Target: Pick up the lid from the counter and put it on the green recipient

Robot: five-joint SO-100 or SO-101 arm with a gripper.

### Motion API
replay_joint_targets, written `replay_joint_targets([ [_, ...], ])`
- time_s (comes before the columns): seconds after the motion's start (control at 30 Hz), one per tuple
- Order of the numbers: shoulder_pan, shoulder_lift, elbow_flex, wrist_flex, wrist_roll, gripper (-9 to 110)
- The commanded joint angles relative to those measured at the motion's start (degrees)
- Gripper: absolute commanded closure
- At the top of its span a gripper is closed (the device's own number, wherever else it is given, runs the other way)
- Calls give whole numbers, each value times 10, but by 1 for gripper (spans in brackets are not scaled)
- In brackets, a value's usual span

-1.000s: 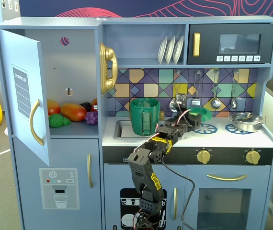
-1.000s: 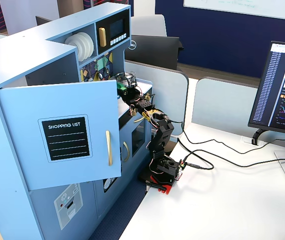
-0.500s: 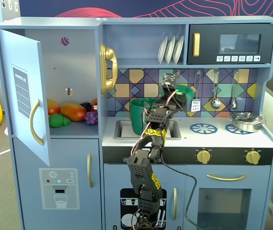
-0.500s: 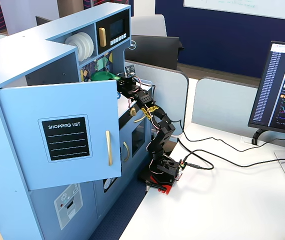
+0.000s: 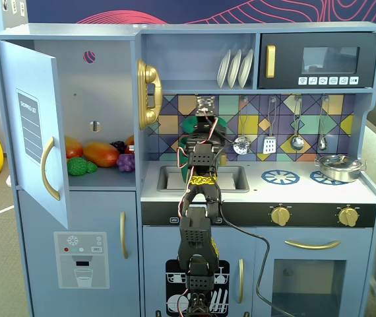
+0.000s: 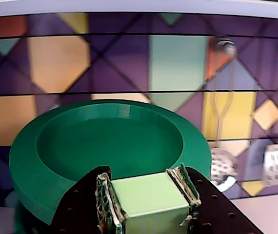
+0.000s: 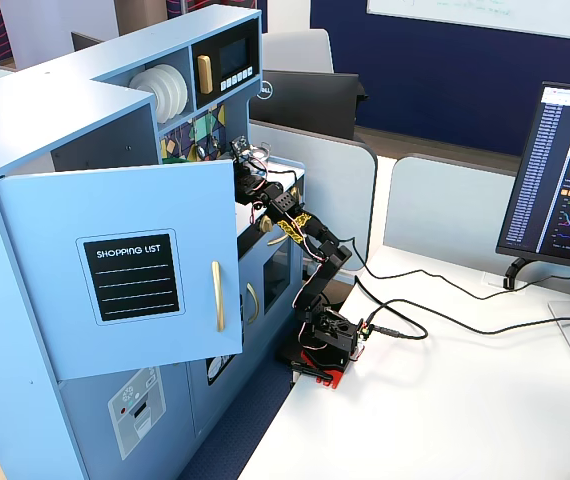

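The gripper is pinched on the pale green knob of the lid, fingers pressed against either side of it in the wrist view. The dark green disc fans out toward twelve o'clock from the jaws, tilted a little, with the tiled backsplash behind it.

In a fixed view the arm stands tall in front of the sink and hides most of the green recipient; only a sliver shows at nine o'clock of the arm. The lid rides above it, so the pot should lie at about six o'clock below the disc, and the coming move looks like a straight lowering.

Half a second ago the lid hung further toward three o'clock; it has swung across over the pot.
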Motion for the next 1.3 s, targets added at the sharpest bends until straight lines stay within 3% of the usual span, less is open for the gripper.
replay_joint_targets([
  [0.0, -30, 21, -46, -9, -19, 102],
  [1.27, -2, -27, 8, -8, -36, 102],
])
